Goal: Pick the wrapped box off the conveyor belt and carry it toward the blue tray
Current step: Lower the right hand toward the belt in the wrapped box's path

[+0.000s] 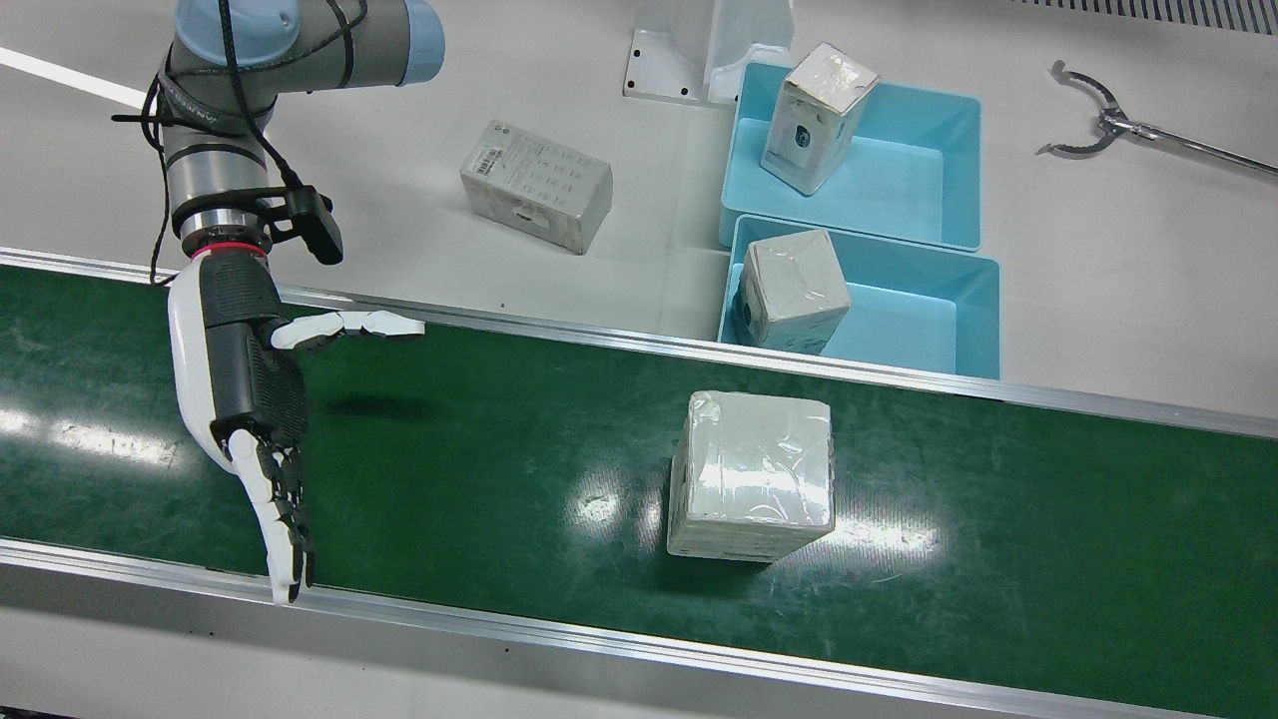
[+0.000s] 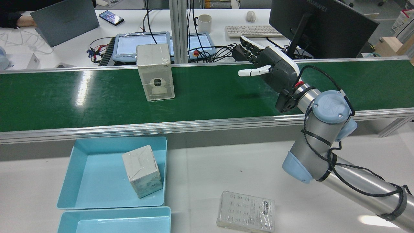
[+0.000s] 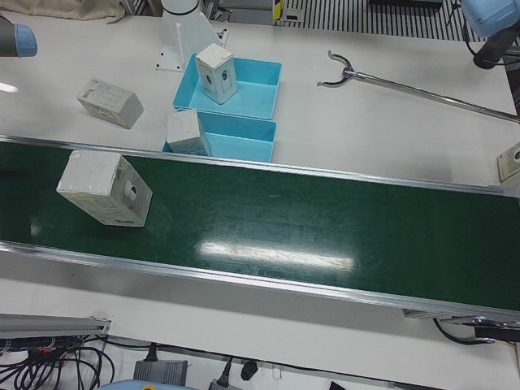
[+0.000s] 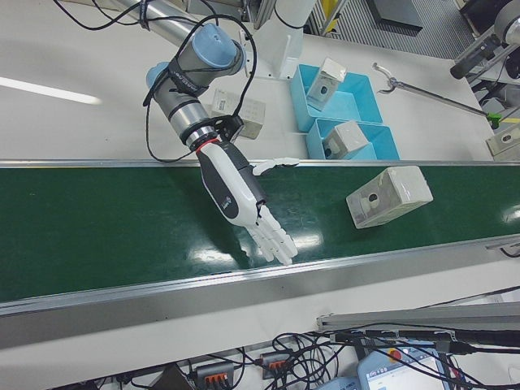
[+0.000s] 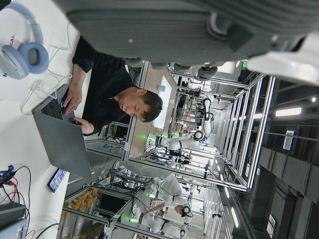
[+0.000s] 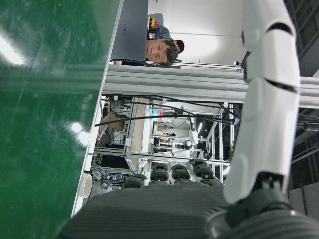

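Observation:
The wrapped box [image 1: 751,474] stands on the green conveyor belt [image 1: 479,479], in front of the nearer blue tray [image 1: 929,310]; it also shows in the rear view [image 2: 155,72], the left-front view [image 3: 104,188] and the right-front view [image 4: 388,197]. My right hand [image 1: 250,389] hovers open over the belt, well to the view's left of the box, fingers stretched toward the belt's near rail and thumb out sideways [image 2: 268,64] [image 4: 240,195]. It holds nothing. Only the left hand's palm and fingertips show, off the table, with nothing in it.
Two blue trays sit side by side beyond the belt, the farther one [image 1: 899,180] and the nearer each holding a wrapped box. A flat wrapped package [image 1: 536,185] lies on the white table. A metal grabber tool [image 1: 1098,120] rests at far right. A person works at a laptop [image 5: 65,139].

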